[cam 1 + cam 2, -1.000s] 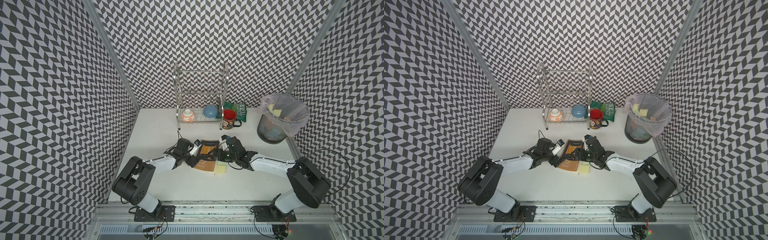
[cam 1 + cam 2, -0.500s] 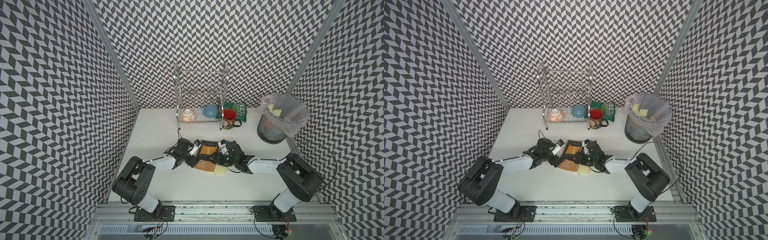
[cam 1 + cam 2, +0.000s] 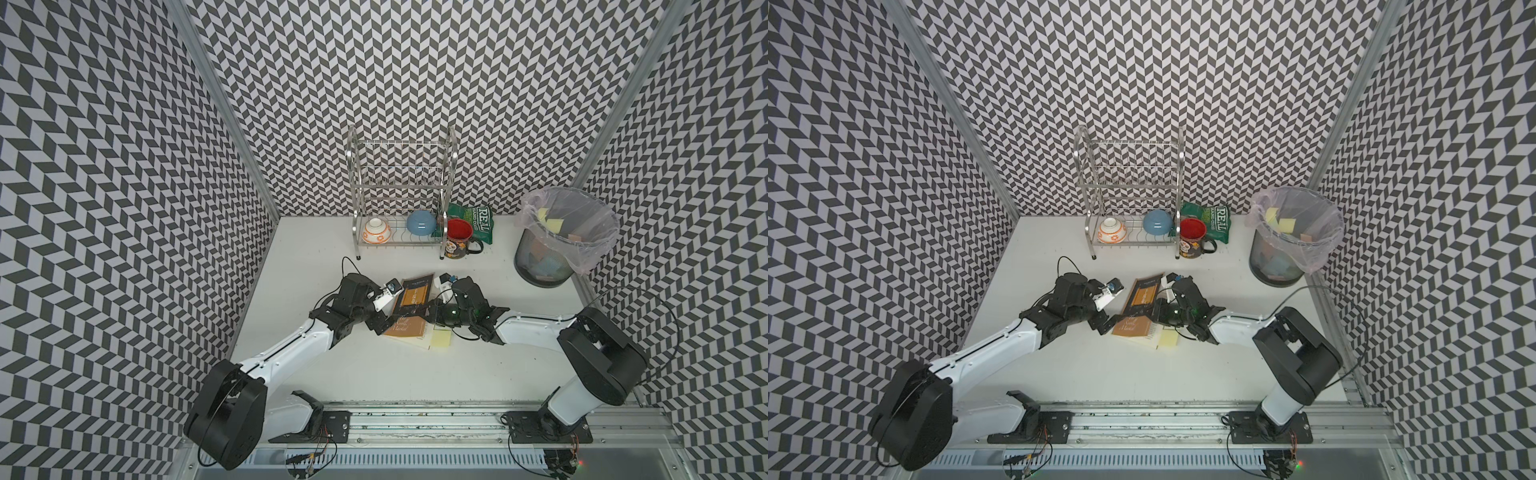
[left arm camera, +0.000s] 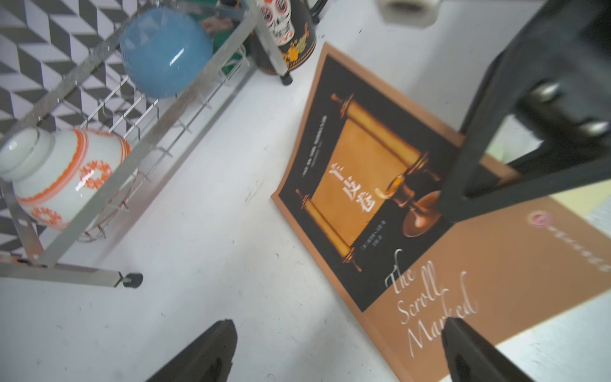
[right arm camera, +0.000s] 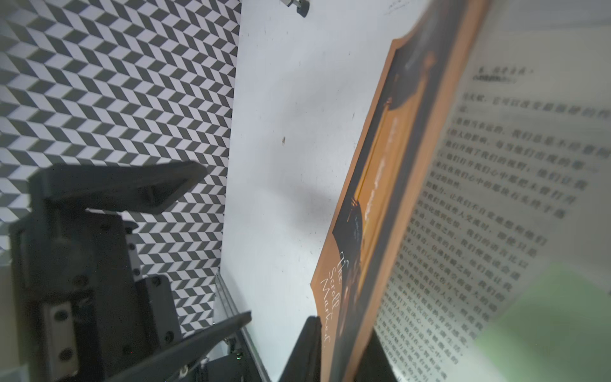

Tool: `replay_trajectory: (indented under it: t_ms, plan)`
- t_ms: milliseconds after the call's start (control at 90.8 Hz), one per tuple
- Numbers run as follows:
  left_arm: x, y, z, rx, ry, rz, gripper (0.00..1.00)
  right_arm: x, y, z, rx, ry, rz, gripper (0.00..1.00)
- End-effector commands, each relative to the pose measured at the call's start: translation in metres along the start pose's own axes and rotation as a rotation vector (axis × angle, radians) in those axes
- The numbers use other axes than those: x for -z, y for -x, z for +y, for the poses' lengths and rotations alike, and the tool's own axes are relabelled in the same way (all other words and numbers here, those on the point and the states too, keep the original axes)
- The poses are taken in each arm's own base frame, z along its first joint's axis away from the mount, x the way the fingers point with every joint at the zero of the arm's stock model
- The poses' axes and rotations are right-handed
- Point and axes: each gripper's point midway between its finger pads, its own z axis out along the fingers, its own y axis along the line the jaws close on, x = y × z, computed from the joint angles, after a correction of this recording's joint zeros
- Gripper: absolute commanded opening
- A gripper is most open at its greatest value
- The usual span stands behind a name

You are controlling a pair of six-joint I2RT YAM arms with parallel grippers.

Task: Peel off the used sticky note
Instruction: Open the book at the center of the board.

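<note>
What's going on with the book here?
The right gripper pinches the cover of the book on the table, with it raised off a printed page. The left gripper stands open beside the book, holding nothing. A yellow sticky note shows by the book's near corner, not yet peeled.

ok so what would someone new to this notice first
Likely the loud zigzag walls on every side. Next comes the brown book mid-table, where the right hand pinches its lifted cover and the left hand sits open beside it. A yellow sticky note lies at the book's near corner, and similar yellow notes show inside the mesh bin at the far right.
</note>
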Motion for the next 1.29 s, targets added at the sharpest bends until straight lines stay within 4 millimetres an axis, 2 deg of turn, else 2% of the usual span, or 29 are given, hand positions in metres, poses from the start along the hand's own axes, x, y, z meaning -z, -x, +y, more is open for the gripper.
replay_trajectory:
  t_ms: [0,165,352,606,793,947,1102,1278]
  plan:
    - [0.001,-0.010,-0.040,-0.085,-0.111,0.021,1.00,0.004,0.011,0.029,0.022,0.082,-0.030,0.16]
    - [-0.007,-0.011,-0.068,-0.169,-0.081,0.014,1.00,0.006,0.014,0.034,0.014,0.090,-0.035,0.14]
    - [-0.007,0.002,-0.078,-0.209,-0.050,-0.043,1.00,0.006,0.016,0.035,-0.007,0.089,-0.036,0.13]
    - [-0.026,-0.006,-0.073,-0.231,0.067,-0.019,1.00,0.006,0.017,0.040,-0.021,0.101,-0.033,0.12]
    - [-0.031,-0.003,-0.073,-0.228,0.108,-0.041,0.98,0.005,0.016,0.039,-0.025,0.097,-0.027,0.12]
    - [-0.028,0.004,-0.058,-0.217,0.200,-0.057,0.87,0.006,0.017,0.039,-0.027,0.092,-0.031,0.12]
    - [-0.026,0.003,-0.059,-0.215,0.197,-0.062,0.79,0.006,0.017,0.039,-0.026,0.090,-0.031,0.13]
    - [-0.023,0.002,-0.061,-0.209,0.186,-0.073,0.69,0.005,0.019,0.039,-0.021,0.078,-0.034,0.27]
